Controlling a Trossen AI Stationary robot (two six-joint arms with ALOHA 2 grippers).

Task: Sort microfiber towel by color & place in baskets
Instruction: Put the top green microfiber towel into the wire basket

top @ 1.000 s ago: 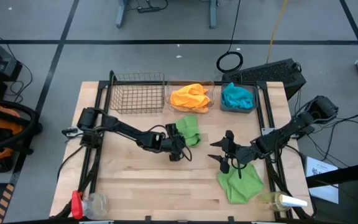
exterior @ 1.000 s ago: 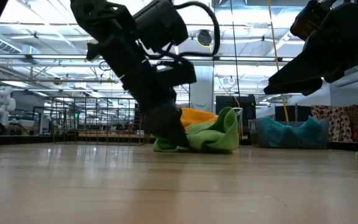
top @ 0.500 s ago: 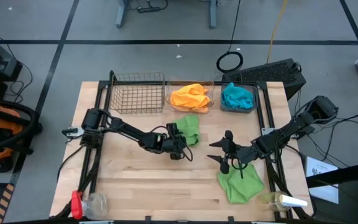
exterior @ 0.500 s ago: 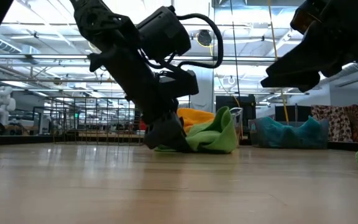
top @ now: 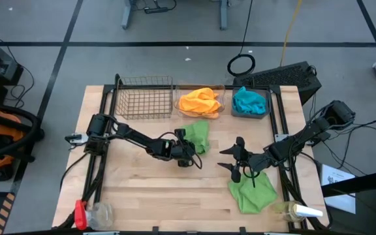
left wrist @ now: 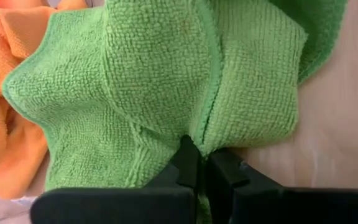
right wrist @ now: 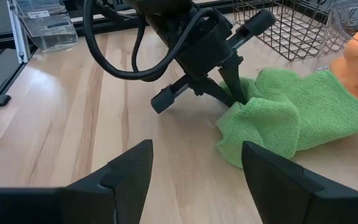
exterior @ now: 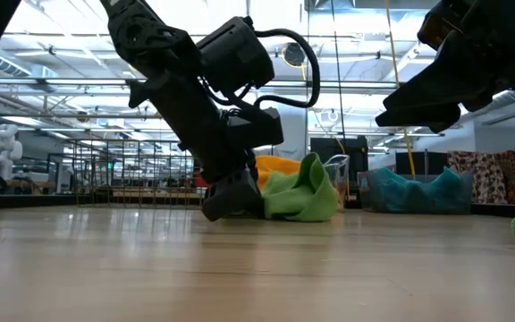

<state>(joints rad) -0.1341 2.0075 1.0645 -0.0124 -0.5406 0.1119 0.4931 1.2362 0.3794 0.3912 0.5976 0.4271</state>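
Left gripper [top: 187,147]: fingers pressed together on a pinched fold of the green towel [top: 198,135], at the centre of the high view. In the left wrist view the two dark fingertips [left wrist: 188,163] meet at the lower middle of the frame with a ridge of green cloth squeezed between them.
Green towel in the grip: bunched up on the wooden table [top: 136,196], just below the clear tub [top: 220,108] in the high view; in the low view it rises in a peak at mid-frame, touching the gripper's tip.
Right gripper [top: 235,163]: fingers spread wide, nothing between them, right of centre in the high view. It hangs over the upper edge of a second green towel [top: 253,191]; it does not touch the cloth.
Second green towel: flat on the table at the lower right of the high view.
Wire basket [top: 145,98]: upper left of the table, no towel in it.
Clear tub: upper middle, holding an orange towel [top: 200,101].
Dark grey tub [top: 249,112]: upper right of the row, holding a teal towel [top: 249,100].
Row of bins: side by side along the table's far edge.
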